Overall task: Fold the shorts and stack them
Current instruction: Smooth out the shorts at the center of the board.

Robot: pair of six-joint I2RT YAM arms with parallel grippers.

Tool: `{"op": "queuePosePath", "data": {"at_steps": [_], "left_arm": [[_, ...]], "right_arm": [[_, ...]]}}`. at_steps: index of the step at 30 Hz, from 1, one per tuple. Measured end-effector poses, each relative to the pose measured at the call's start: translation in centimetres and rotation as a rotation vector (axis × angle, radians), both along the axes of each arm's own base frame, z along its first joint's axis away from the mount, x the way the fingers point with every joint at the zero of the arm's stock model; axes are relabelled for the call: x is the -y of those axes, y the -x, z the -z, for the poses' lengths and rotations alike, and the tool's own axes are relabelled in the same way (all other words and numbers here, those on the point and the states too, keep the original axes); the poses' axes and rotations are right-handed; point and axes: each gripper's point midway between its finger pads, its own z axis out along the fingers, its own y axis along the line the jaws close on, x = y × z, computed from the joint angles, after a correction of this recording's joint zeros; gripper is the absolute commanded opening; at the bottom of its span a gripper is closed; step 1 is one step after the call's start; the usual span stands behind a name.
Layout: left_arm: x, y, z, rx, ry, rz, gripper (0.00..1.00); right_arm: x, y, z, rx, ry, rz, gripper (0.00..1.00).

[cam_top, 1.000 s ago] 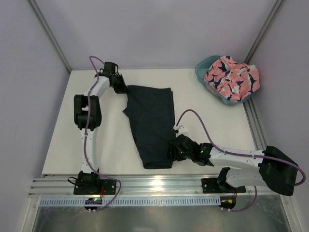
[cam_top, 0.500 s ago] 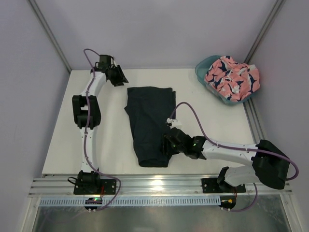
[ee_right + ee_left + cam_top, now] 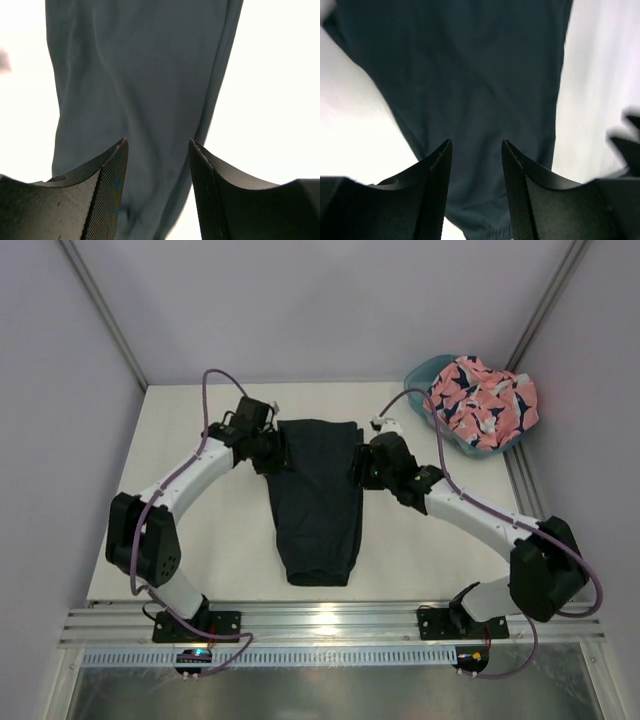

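Note:
The dark navy shorts (image 3: pixel 316 498) lie flat on the white table, folded lengthwise into a long strip. They fill the left wrist view (image 3: pixel 470 75) and the right wrist view (image 3: pixel 140 75). My left gripper (image 3: pixel 275 453) is open at their upper left edge, and shows the same in its own view (image 3: pixel 475 145). My right gripper (image 3: pixel 358 466) is open at their upper right edge, and shows open in its own view (image 3: pixel 157 142). Neither holds anything. The salmon pink printed shorts (image 3: pixel 482 400) lie heaped in the teal tub (image 3: pixel 424 375) at the back right.
The table's front edge meets a metal rail (image 3: pixel 330 625) near the arm bases. Metal frame posts rise at the back left (image 3: pixel 105 320) and back right (image 3: pixel 545 310).
Both arms have swung to the top end of the navy shorts: the left gripper came in from the far back left, the right from the lower right hem. The shorts lie straighter.

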Motion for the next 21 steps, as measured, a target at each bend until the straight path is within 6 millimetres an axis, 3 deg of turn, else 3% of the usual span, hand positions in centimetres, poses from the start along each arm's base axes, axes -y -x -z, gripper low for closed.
{"op": "queuePosePath", "data": {"at_steps": [3, 9, 15, 21], "left_arm": [[2.2, 4.9, 1.1, -0.029, 0.016, 0.057, 0.43], [3.4, 12.9, 6.6, -0.166, -0.004, 0.149, 0.43], [5.2, 16.5, 9.0, -0.21, 0.007, 0.212, 0.43], [3.9, 17.1, 10.7, -0.229, -0.04, 0.16, 0.43]], "right_arm": [[0.1, -4.5, 0.3, 0.01, -0.002, 0.017, 0.54], [1.0, -10.5, 4.3, -0.066, 0.026, 0.016, 0.5], [1.0, -14.8, 7.3, -0.111, 0.03, 0.011, 0.48], [0.6, -16.7, 10.2, -0.15, 0.056, 0.002, 0.43]]}}
